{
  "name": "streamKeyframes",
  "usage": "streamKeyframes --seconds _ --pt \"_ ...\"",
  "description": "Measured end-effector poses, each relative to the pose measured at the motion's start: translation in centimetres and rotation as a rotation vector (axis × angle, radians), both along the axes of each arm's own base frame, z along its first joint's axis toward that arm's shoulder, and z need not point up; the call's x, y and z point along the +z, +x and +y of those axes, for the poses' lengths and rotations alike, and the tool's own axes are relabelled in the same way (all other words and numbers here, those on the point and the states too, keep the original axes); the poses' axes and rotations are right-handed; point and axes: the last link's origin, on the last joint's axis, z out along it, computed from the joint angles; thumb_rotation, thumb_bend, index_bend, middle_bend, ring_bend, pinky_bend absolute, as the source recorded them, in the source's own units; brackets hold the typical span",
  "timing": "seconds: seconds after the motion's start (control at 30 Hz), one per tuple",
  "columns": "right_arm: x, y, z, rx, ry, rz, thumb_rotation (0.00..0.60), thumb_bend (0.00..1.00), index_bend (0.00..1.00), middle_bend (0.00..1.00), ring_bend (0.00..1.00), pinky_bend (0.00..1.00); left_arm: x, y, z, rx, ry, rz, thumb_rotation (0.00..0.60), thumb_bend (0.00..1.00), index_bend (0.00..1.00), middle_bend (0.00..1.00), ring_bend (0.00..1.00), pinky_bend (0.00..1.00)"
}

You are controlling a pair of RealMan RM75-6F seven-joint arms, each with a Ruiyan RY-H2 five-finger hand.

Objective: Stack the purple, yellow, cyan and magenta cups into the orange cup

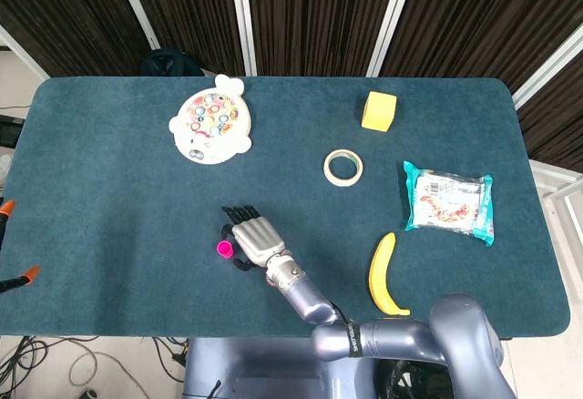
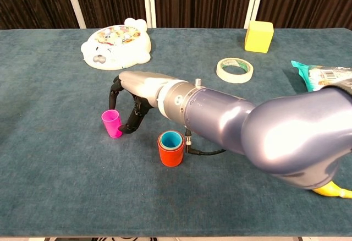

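The magenta cup (image 2: 112, 124) stands upright on the blue table, also seen as the magenta cup (image 1: 224, 250) in the head view. My right hand (image 2: 135, 95) arches over and beside it, with fingers (image 2: 115, 88) curved down just behind the cup and the thumb tip right of it; I see no firm grip. The orange cup (image 2: 171, 154) stands to the right with the cyan cup (image 2: 171, 139) nested inside. In the head view my right hand (image 1: 250, 240) and wrist cover the orange cup. Purple and yellow cups are not separately visible. The left hand's fingertips show at the left edge of the head view.
A round white toy plate (image 1: 210, 124) lies at the back left. A tape roll (image 1: 342, 167), a yellow block (image 1: 379, 111), a snack packet (image 1: 448, 200) and a banana (image 1: 383, 274) lie to the right. My right forearm (image 2: 236, 125) spans the front right.
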Motion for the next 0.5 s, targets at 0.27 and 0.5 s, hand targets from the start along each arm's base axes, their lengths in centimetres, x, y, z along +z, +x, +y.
streamKeyframes --seconds 0.27,0.5 --pt "-0.3 0.6 0.0 0.002 -0.003 -0.007 0.600 0.38 0.41 0.00 0.01 0.02 0.0 0.0 0.0 0.001 -0.001 0.000 0.600 0.00 0.00 0.00 0.00 0.05" --pt "-0.5 1.3 -0.1 0.019 -0.009 -0.008 0.600 0.38 0.42 0.00 0.01 0.02 0.0 0.0 0.0 0.001 0.001 0.000 0.600 0.00 0.00 0.00 0.00 0.05"
